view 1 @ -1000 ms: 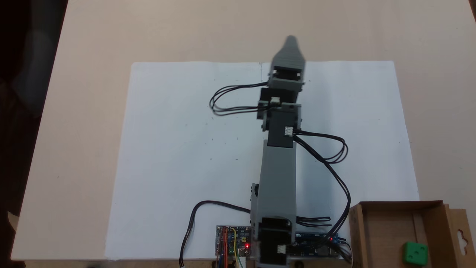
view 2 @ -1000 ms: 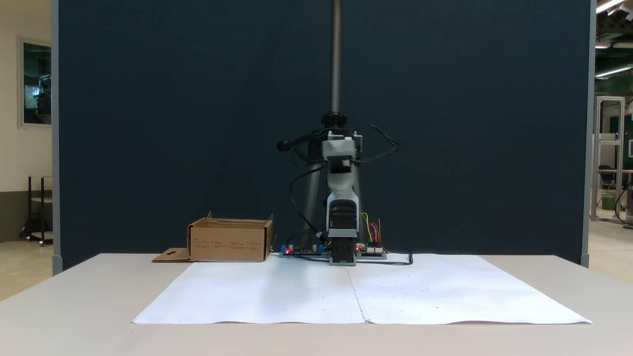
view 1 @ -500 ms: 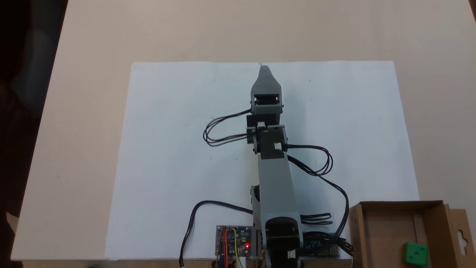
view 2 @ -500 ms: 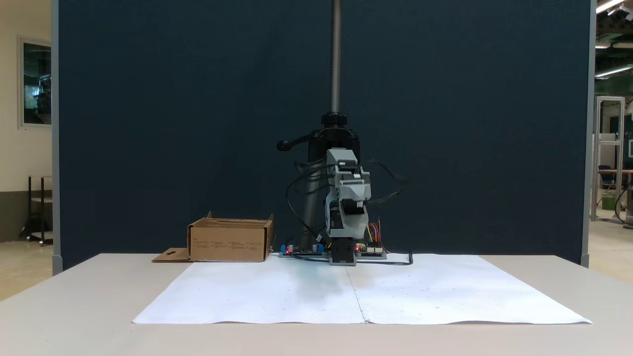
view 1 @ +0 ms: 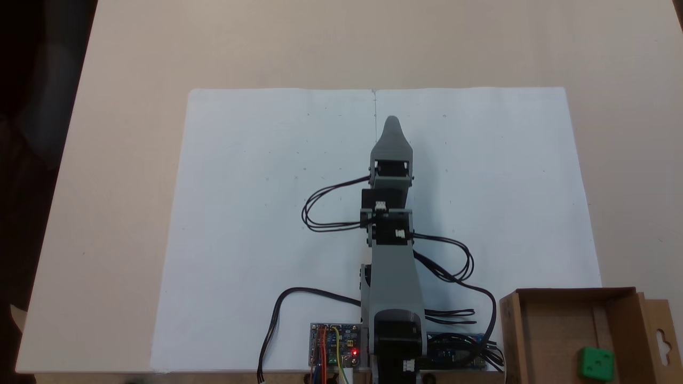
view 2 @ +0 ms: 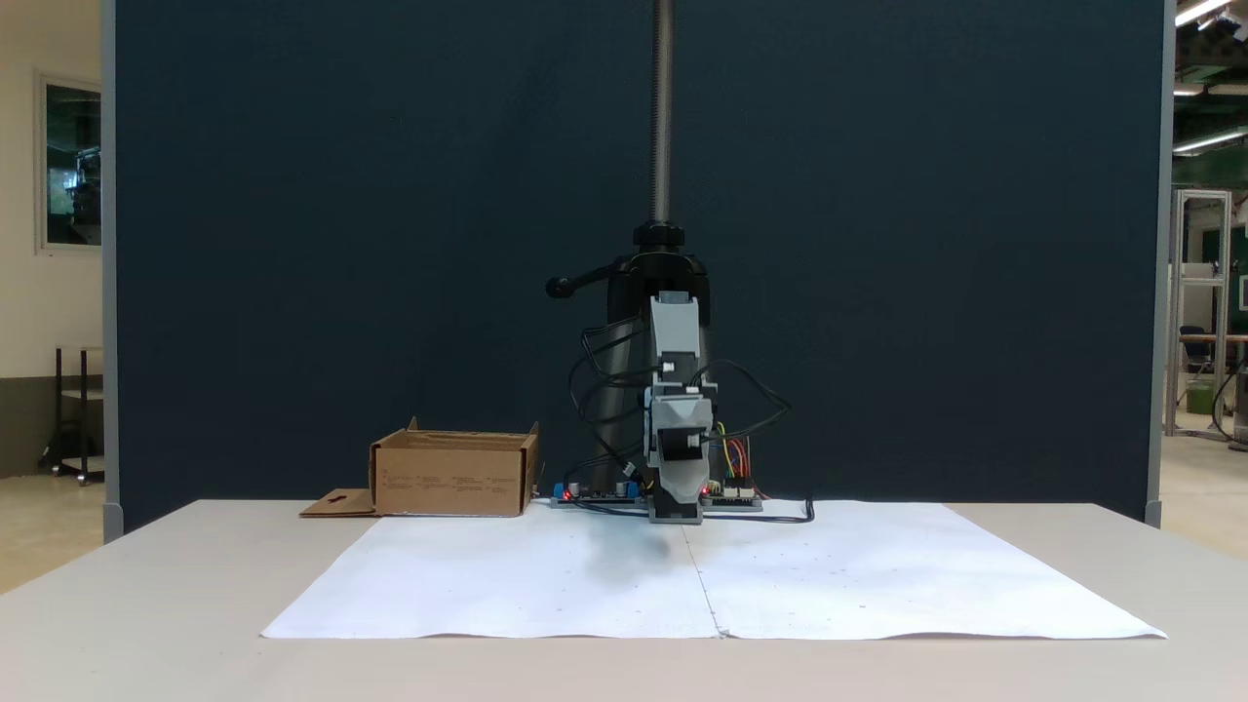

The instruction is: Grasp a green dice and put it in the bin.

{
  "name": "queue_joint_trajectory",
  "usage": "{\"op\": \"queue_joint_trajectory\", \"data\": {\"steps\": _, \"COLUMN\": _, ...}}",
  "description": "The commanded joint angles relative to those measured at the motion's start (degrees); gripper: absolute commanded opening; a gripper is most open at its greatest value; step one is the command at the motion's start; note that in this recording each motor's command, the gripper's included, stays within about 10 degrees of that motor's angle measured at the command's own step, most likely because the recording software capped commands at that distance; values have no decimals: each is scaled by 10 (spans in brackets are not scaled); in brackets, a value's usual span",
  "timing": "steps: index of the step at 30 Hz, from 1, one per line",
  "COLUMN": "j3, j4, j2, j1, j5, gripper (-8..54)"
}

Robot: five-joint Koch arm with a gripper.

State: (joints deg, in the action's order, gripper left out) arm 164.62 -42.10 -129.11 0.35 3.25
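We have pulled our end effector (view 1: pixel 392 121) back over the paper (view 1: pixel 240 213); we cannot tell its opening. The dice (view 1: pixel 596 364) lies in the bin (view 1: pixel 549 320), so the task looks finished.

The green dice (view 1: pixel 595 364), a small bright cube with rounded edges and dark pips, is lying flat on the floor of the bin (view 1: pixel 549 341). The bin, a shallow brown cardboard box with low walls, is sitting open-topped on the bench at the lower right of a fixed view, its hang-hole flap lying out to the right.
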Motion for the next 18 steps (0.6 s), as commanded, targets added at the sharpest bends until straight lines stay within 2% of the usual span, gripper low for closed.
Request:
{"op": "queue_joint_trajectory", "data": {"steps": 1, "j3": 10, "j4": -96, "j2": -69, "j1": 8, "j5": 39, "gripper": 434}}
{"op": "queue_joint_trajectory", "data": {"steps": 10, "j3": 117, "j4": -259, "j2": -69, "j1": 8, "j5": 35, "gripper": 433}}
{"op": "queue_joint_trajectory", "data": {"steps": 18, "j3": 148, "j4": -381, "j2": -69, "j1": 8, "j5": 35, "gripper": 435}}
